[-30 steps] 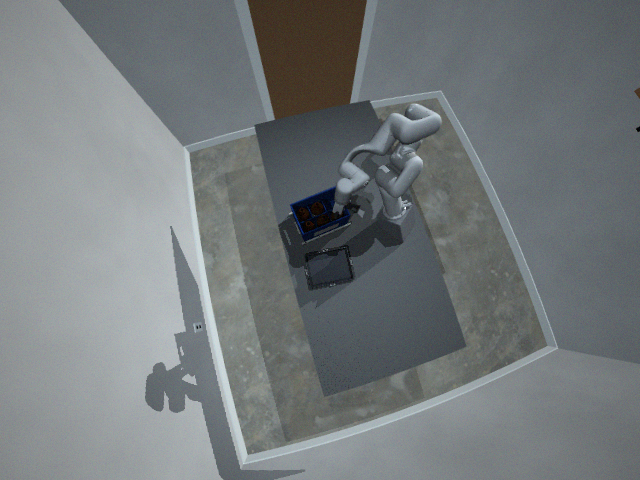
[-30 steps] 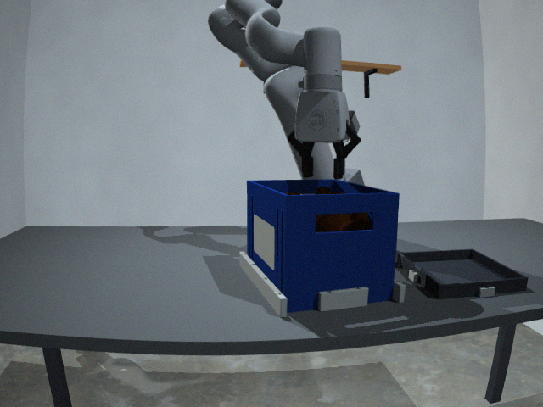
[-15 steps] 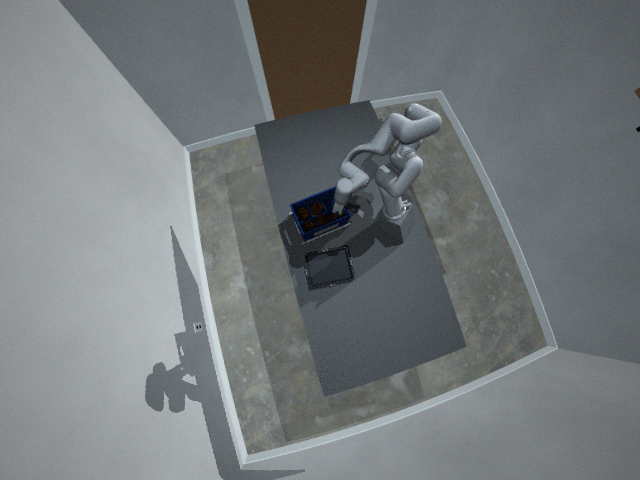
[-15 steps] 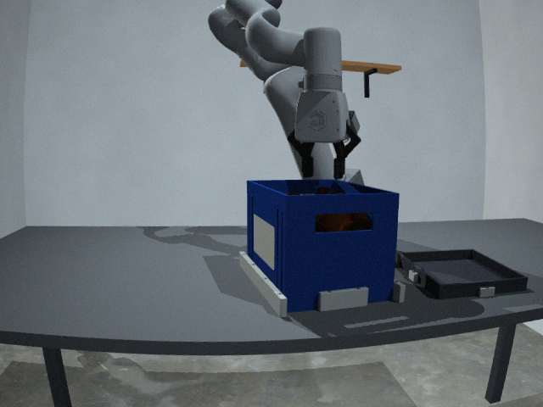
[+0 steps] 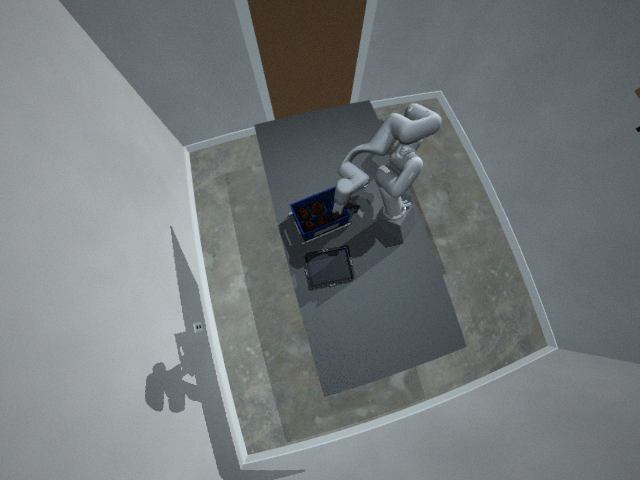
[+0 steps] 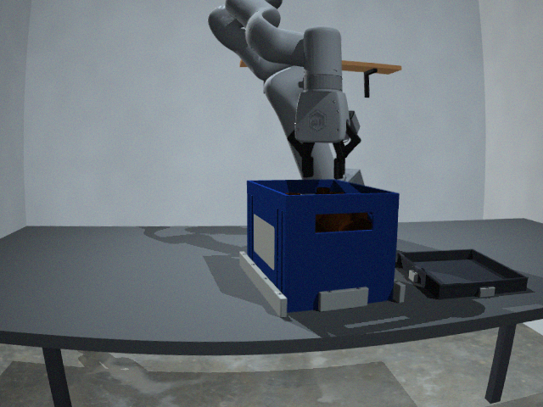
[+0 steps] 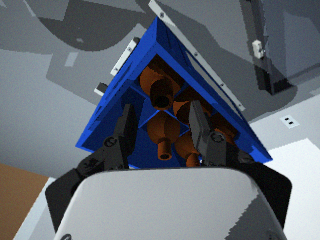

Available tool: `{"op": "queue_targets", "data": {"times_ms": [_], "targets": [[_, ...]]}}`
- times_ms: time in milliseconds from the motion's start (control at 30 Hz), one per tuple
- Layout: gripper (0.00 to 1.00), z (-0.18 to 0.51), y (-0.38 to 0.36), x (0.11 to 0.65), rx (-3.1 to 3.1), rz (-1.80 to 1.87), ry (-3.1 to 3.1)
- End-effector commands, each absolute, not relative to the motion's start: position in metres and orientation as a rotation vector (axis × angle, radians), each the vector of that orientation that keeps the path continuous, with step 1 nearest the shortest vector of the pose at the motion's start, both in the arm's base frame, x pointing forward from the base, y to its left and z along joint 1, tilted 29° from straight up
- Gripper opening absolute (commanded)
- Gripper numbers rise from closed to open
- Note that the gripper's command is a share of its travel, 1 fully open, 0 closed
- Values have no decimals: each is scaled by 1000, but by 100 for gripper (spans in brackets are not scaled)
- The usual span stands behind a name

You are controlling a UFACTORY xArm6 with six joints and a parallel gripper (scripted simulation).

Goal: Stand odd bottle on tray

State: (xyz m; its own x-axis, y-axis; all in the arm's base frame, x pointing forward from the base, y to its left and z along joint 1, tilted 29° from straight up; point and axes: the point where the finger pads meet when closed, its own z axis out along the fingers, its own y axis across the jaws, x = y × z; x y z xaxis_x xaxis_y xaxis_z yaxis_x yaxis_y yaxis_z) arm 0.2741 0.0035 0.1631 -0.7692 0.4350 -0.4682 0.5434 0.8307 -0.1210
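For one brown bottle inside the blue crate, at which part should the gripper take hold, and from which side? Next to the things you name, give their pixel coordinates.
The neck, I would say, from straight above. Each brown bottle (image 7: 162, 129) stands upright with a slim neck over wider shoulders, while the walls of the blue crate (image 5: 300, 229) (image 6: 342, 258) (image 7: 200, 82) likely block a sideways approach.
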Motion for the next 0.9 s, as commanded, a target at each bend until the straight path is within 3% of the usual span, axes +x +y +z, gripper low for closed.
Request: {"op": "queue_targets", "data": {"times_ms": [0,867], "targets": [[65,164,4,275,727,-346,2582],[65,156,1,278,727,-346,2582]]}}
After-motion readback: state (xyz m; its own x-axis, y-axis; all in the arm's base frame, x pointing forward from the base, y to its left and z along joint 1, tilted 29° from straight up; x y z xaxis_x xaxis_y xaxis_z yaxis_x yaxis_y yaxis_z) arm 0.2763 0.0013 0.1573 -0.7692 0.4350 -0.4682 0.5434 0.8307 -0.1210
